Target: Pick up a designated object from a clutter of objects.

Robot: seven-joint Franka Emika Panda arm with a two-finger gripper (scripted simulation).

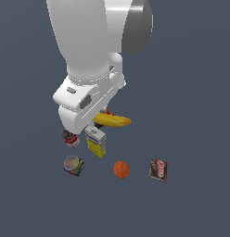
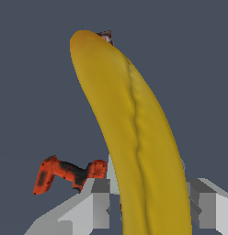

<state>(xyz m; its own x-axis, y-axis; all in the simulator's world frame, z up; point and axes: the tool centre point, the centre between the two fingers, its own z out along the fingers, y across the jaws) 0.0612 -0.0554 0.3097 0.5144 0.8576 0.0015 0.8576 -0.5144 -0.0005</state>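
The yellow banana (image 1: 114, 121) sticks out to the exterior view's right from under the white hand of my arm. In the wrist view the banana (image 2: 134, 128) fills the middle of the picture and runs between my two grey fingers (image 2: 101, 206). My gripper (image 2: 152, 213) is shut on it. The banana looks raised off the floor, since the drill beneath it looks small. In the exterior view the fingertips are hidden behind the hand (image 1: 84, 104).
The red-black drill (image 2: 65, 173) lies below; only a red bit and a black bit show in the exterior view (image 1: 107, 111). A yellow-white box (image 1: 96, 141), a red-labelled can (image 1: 70, 138), a silver-topped can (image 1: 73, 165), an orange (image 1: 121, 169) and a dark brown packet (image 1: 158, 170) stand on the dark floor.
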